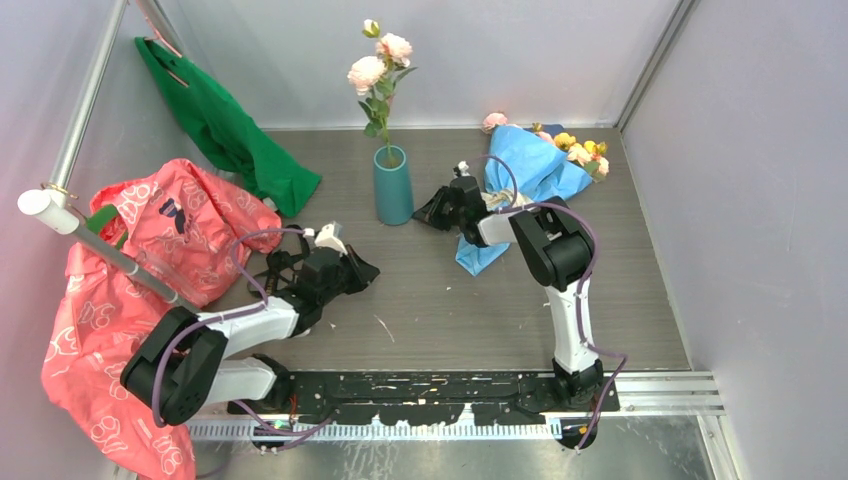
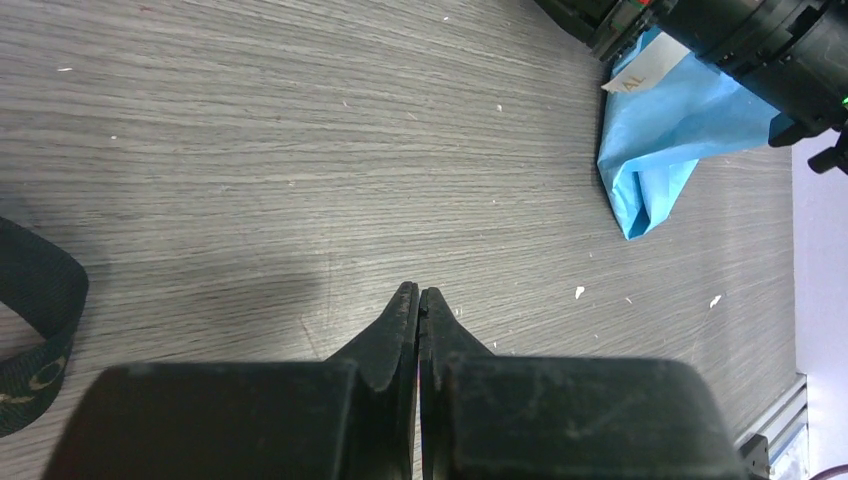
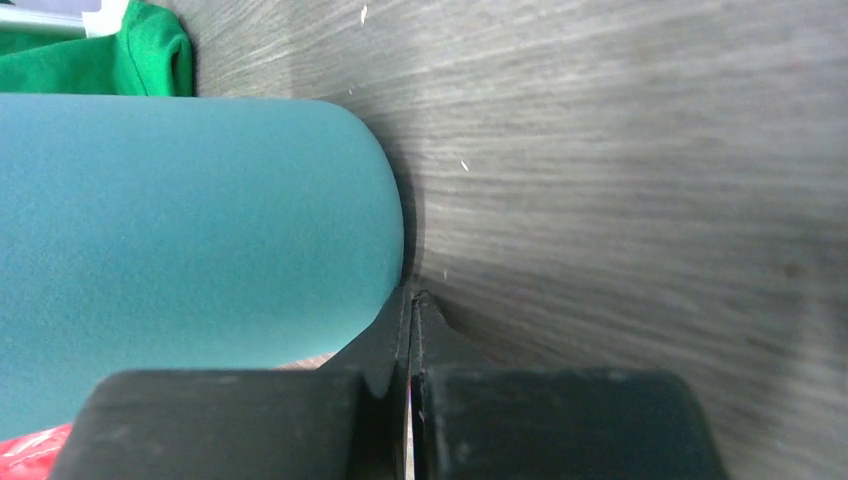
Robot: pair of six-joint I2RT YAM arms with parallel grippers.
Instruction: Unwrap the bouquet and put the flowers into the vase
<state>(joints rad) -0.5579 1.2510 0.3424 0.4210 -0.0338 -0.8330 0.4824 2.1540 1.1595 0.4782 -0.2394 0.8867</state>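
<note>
The teal vase (image 1: pixel 393 186) stands upright at the back middle of the table, with a stem of pink flowers (image 1: pixel 380 62) in it. To its right lies the bouquet (image 1: pixel 535 165), its blue paper loose, with yellow and pink heads (image 1: pixel 583 152) at the far end. My right gripper (image 1: pixel 420 213) is shut and empty. Its tips sit right beside the vase's base, and in the right wrist view the vase (image 3: pixel 180 230) fills the left, next to the gripper (image 3: pixel 412 296). My left gripper (image 1: pixel 372 270) (image 2: pixel 420 292) is shut and empty, low over bare table, with the blue paper (image 2: pixel 665 140) ahead of it.
A green cloth bag (image 1: pixel 235 130) hangs at the back left. A red-pink printed plastic bag (image 1: pixel 150 260) lies beneath a metal pole (image 1: pixel 100 245) at the left. Grey walls close the back and right. A black strap (image 2: pixel 35 330) lies left of the left gripper.
</note>
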